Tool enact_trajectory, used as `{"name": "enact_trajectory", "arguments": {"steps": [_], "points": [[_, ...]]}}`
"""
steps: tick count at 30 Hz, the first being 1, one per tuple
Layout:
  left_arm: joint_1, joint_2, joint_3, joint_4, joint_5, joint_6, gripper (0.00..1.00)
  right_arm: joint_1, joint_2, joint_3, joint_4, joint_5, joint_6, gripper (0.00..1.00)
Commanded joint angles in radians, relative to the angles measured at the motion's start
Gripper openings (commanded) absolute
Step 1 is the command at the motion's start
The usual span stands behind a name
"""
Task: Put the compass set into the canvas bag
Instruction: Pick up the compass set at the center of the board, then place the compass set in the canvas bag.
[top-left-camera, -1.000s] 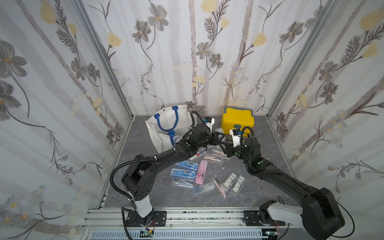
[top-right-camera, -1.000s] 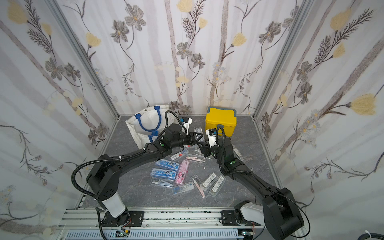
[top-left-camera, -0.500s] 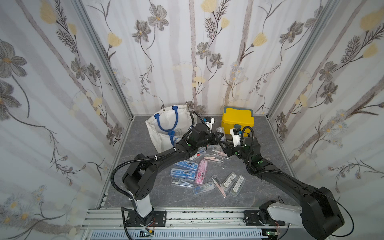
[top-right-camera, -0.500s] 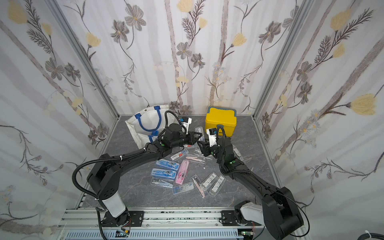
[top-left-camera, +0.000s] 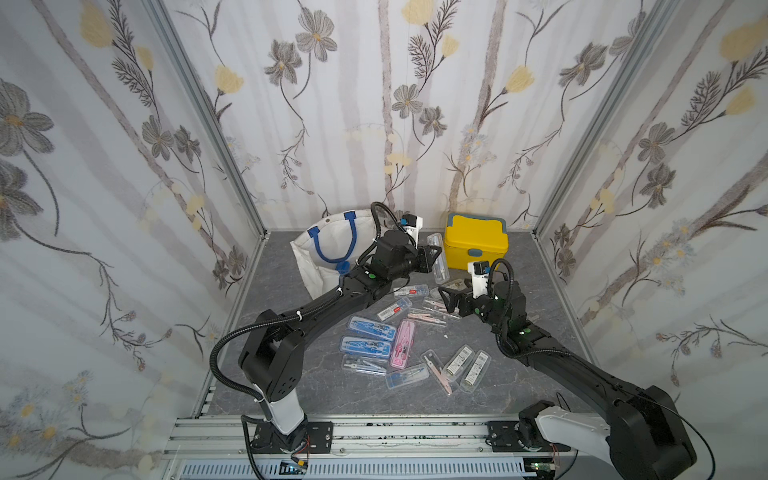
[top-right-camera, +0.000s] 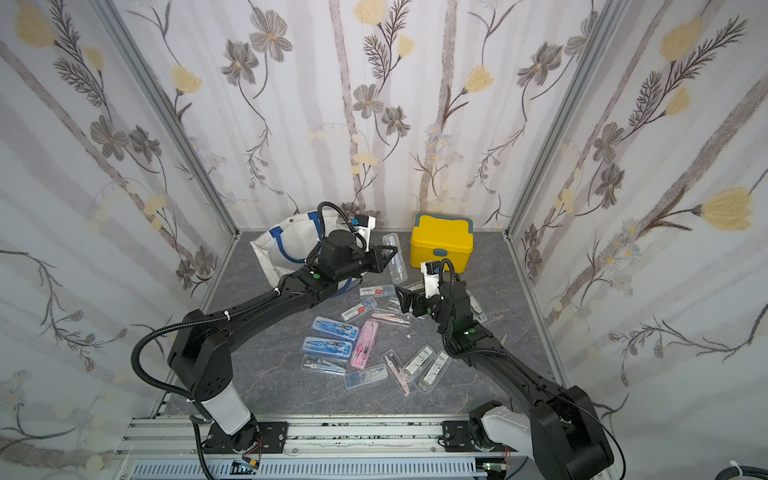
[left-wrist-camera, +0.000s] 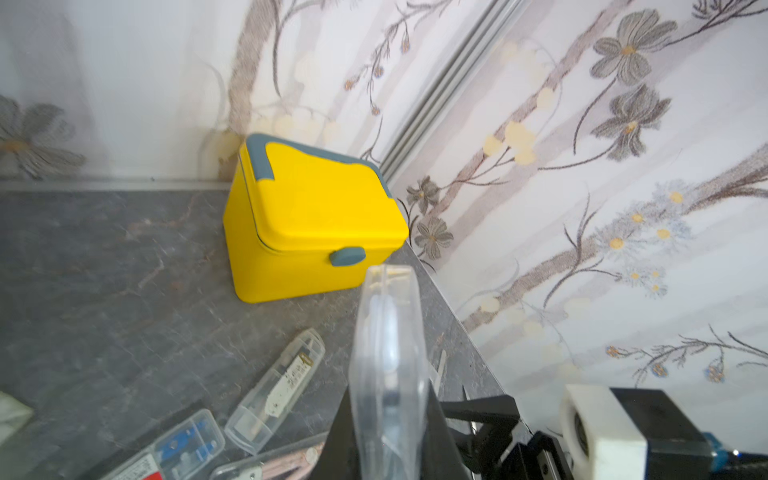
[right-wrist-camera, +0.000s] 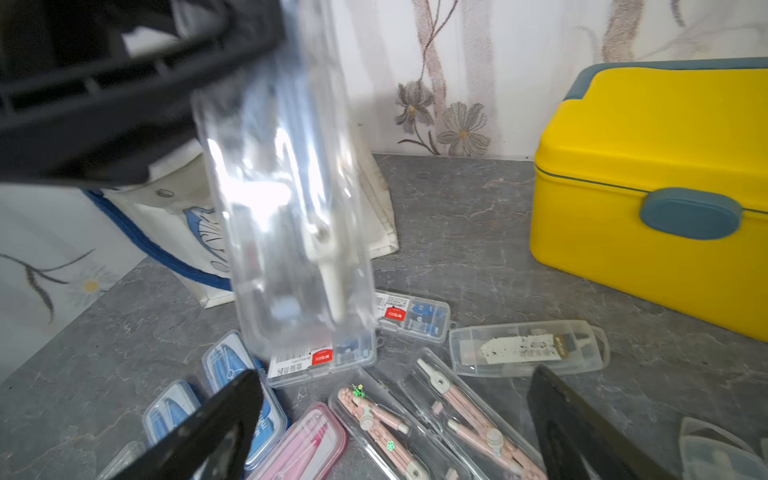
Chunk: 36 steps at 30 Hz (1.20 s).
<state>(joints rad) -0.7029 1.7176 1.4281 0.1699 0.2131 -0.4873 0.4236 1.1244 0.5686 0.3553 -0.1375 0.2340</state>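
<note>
Left tool (top-left-camera: 433, 257) grips clear compass case (top-left-camera: 434, 243), apparently aloft; right tool (top-left-camera: 449, 301) gapes.

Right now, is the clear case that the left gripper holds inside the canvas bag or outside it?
Outside. The left gripper holds the clear case between the canvas bag and the yellow box.

Cloth bag (top-left-camera: 328, 243): one, upper left of the counter (top-left-camera: 291, 390).
Yellow box (top-left-camera: 476, 245): one, upper right of the counter.
Robot arms: two, left arm (top-left-camera: 332, 299) and right arm (top-left-camera: 561, 365).
Compass cases: at least fourteen.
- raised case (top-left-camera: 438, 257): one, off the counter, between bag and box
- blue cases (top-left-camera: 372, 328): two
- pink case (top-left-camera: 401, 343): one
- red-labelled cases (top-left-camera: 411, 291): two
- clear cases (top-left-camera: 363, 365): at least eight, mid-frame

The right arm may hide more cases; cannot tell.
</note>
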Motion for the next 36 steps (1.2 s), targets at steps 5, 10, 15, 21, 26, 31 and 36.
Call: {"name": "enact_trajectory", "arguments": {"steps": [5,10,15,21,26,31,36], "points": [[0.047,-0.061,0.121,-0.197,-0.22,0.19,0.07,-0.056,-0.089,-0.069,0.03,0.134,0.028,0.99],[0.105,-0.083,0.181,-0.349,-0.381,0.265,0.07,-0.063,-0.08,-0.066,0.012,0.128,0.012,1.0],[0.162,-0.098,0.202,-0.457,-0.527,0.357,0.08,-0.062,-0.039,-0.059,0.014,0.119,0.015,0.99],[0.224,-0.064,0.201,-0.571,-0.639,0.401,0.11,-0.062,0.003,-0.046,0.024,0.105,0.029,1.0],[0.258,-0.001,0.174,-0.584,-0.654,0.418,0.11,-0.063,0.024,-0.041,0.033,0.099,0.035,0.99],[0.276,0.092,0.184,-0.599,-0.696,0.42,0.11,-0.062,0.029,-0.039,0.03,0.097,0.04,0.99],[0.289,0.196,0.202,-0.617,-0.718,0.443,0.12,-0.062,0.026,-0.044,0.025,0.107,0.042,1.0]]}}
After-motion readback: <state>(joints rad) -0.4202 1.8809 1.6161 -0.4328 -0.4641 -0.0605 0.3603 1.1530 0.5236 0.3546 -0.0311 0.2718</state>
